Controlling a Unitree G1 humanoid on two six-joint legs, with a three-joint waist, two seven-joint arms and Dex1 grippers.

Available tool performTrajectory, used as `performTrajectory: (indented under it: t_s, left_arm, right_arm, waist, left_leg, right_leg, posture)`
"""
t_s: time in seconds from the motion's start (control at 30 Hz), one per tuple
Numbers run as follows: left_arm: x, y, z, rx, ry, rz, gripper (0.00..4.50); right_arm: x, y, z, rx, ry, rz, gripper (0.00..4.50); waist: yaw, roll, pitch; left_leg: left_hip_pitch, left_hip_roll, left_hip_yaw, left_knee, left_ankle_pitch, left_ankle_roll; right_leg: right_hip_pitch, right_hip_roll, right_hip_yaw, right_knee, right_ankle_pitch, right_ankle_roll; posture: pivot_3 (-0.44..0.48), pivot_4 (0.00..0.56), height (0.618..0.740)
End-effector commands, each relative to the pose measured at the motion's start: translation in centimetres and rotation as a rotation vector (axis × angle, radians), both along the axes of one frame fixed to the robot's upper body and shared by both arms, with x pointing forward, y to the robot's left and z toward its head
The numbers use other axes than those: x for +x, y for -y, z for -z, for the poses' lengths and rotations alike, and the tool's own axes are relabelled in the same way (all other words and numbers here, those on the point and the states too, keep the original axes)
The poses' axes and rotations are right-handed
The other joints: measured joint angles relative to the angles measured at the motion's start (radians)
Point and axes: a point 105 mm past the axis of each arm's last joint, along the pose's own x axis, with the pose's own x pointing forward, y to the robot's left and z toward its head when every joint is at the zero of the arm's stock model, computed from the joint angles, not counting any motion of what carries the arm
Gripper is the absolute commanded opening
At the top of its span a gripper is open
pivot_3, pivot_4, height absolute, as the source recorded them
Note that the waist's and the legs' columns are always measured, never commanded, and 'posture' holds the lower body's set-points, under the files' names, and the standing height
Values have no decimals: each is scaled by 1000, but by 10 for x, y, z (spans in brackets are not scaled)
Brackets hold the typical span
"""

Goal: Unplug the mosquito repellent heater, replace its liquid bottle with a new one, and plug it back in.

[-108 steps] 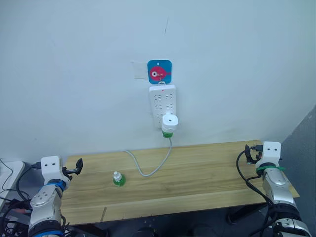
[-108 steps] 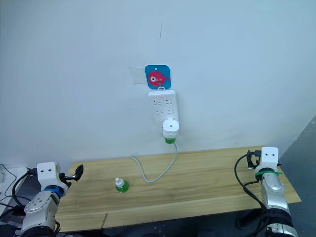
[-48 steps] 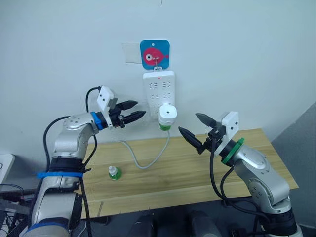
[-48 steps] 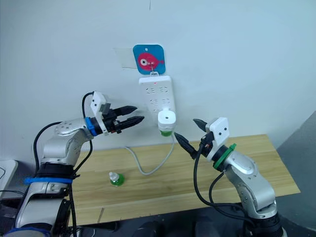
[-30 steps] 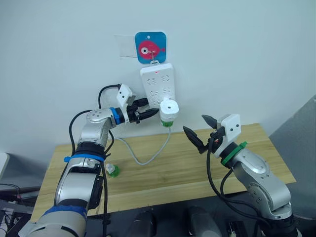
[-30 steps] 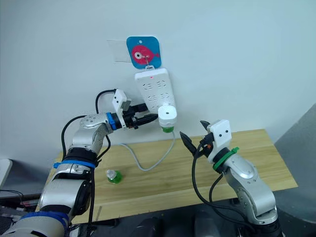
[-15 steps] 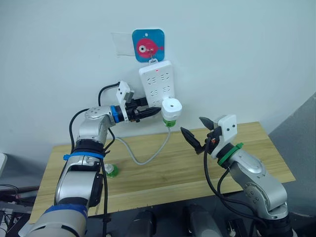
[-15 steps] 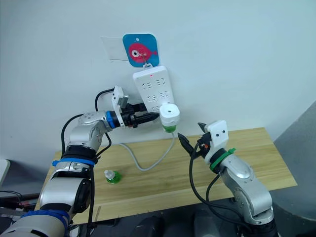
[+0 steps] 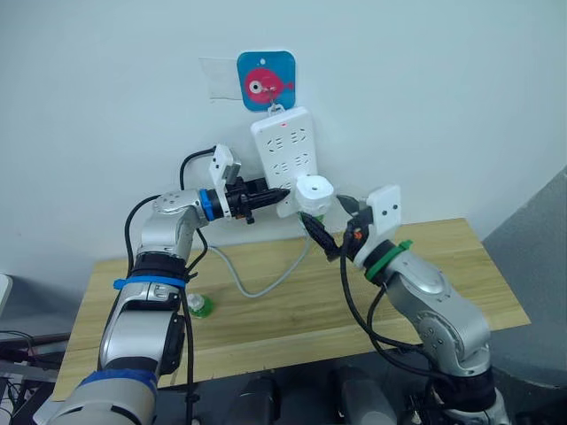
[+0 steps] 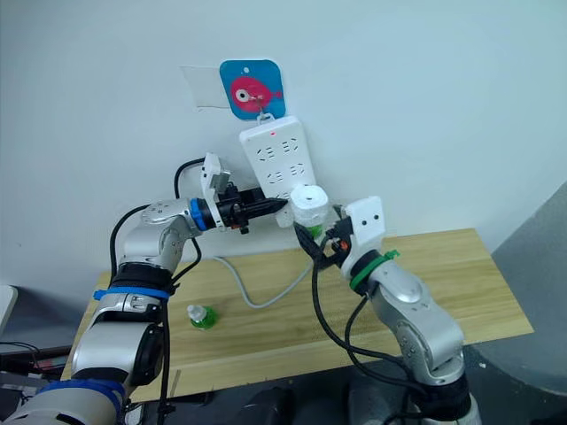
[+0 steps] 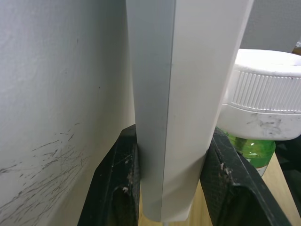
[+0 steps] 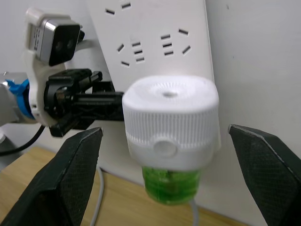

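Left tool (image 9: 276,192) pinches the long white plastic power strip (image 9: 285,159); right tool (image 12: 171,181), spread around the small white rounded heater (image 12: 171,123), should close squarely, then pull straight out.

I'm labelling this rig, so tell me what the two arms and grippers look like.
Both arms are silver-grey metal with loose black cables. The left gripper has black fingers, a white camera block and a blue wrist ring; the right gripper matches, but with a green wrist ring.
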Motion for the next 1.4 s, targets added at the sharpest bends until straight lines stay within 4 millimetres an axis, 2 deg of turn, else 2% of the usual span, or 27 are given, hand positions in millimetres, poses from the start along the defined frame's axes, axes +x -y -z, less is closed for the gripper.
performTrajectory:
  t_s: [0.03, 0.53, 0.63, 0.7, 0.73, 0.93, 1.2, 1.4]
  left_arm:
    - [1, 2, -18, -24, 63, -1, 1295]
    - [1, -2, -20, -20, 77, -24, 1295]
    - [0, -3, -19, -17, 81, -27, 1295]
    - [0, -3, -19, -17, 82, -30, 1295]
    - [0, -3, -19, -16, 83, -32, 1295]
    - [3, -6, -18, -12, 85, -59, 1295]
    - [11, -14, -18, -8, 73, -120, 1295]
    - [14, -18, -18, -5, 81, -144, 1295]
  right_arm:
    - [1, -7, -17, 4, 35, 16, 4500]
    - [22, -17, -14, -19, 19, 79, 4500]
    - [23, -20, -14, -7, 22, 66, 3856]
    - [23, -20, -14, 1, 20, 65, 3129]
    - [24, -20, -14, 2, 20, 65, 2955]
    - [21, -17, -11, -1, 18, 55, 2965]
    - [-2, 3, -8, -45, 16, 35, 2965]
    - [-8, 10, -11, -67, 13, 44, 2965]
  waist:
    - [0, 0, 0]
    - [0, 1, 4]
    - [0, 0, 5]
    - [0, 1, 6]
    - [0, 1, 7]
    - [0, 1, 9]
    - [1, 0, 10]
    - [-2, 1, 10]
  left_leg:
    - [0, 0, 0, 0, 0, 0]
    - [-1, 0, -1, 0, 0, 0]
    - [-1, 0, -1, 0, 0, 0]
    - [-1, 0, -1, 0, 0, 0]
    - [-1, 0, -1, 0, 0, 0]
    - [-1, 0, -1, 0, 0, 0]
    - [-4, 0, -2, -1, 0, 0]
    - [-5, 1, -2, 0, 5, -4]
  right_leg:
    - [0, 0, 0, 0, 0, 0]
    - [-1, 0, -1, 1, 0, 0]
    - [-1, 0, -1, 1, 0, 0]
    - [-2, 0, 0, 1, 0, 0]
    - [-2, 0, 0, 1, 0, 0]
    - [-2, 0, 0, 1, 0, 0]
    - [-3, 0, -1, 0, 0, 0]
    - [-6, 0, -2, 1, 1, 2]
  posture:
    - [-183, 206, 740]
    - [-156, 212, 740]
    - [-151, 211, 740]
    - [-151, 211, 740]
    - [-150, 212, 740]
    - [-151, 212, 740]
    - [-158, 209, 740]
    - [-166, 198, 740]
